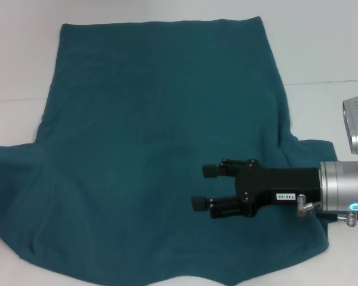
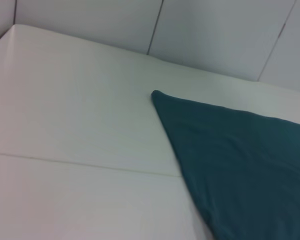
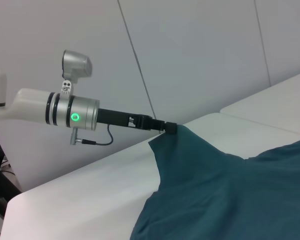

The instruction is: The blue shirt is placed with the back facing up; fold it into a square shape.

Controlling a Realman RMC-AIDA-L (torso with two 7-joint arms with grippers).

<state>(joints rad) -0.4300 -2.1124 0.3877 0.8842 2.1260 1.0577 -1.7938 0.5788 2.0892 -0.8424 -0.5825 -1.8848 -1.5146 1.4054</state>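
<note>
Head view. The blue shirt (image 1: 155, 149) lay spread flat on the white table (image 1: 322, 47) and took up most of the frame. Its long axis ran from 12 to 6 o'clock: straight hem at 12, sleeves flaring out toward 9 and 3. The neck end at 6 and the tip of the 9 o'clock sleeve were cut off by the frame edge. The side facing up was plain, with no lettering visible.

The right gripper (image 1: 203, 187) entered from 3 o'clock and hung over the shirt's lower right part, pointing toward 9. Its two black fingers (image 1: 209, 171) stood apart with nothing between them. Whether they touched the cloth could not be determined. A small white label (image 1: 284, 196) on the gripper body carried dark digits too small to read with certainty. A blue ring light (image 1: 356, 207) glowed on the wrist. The left arm was outside this view.

Left wrist view. Only one corner of the shirt (image 2: 240, 160) showed, lying flat on the table (image 2: 80, 125), with the rest cut off. No gripper was visible.

Right wrist view. The left gripper (image 3: 170, 128) met a raised corner of the shirt (image 3: 230, 195) above the table (image 3: 80, 195). The cloth peaked up to its tip. It was clamped on the fabric, though the tip was small and partly hidden. A green light (image 3: 75, 117) showed on that wrist.
</note>
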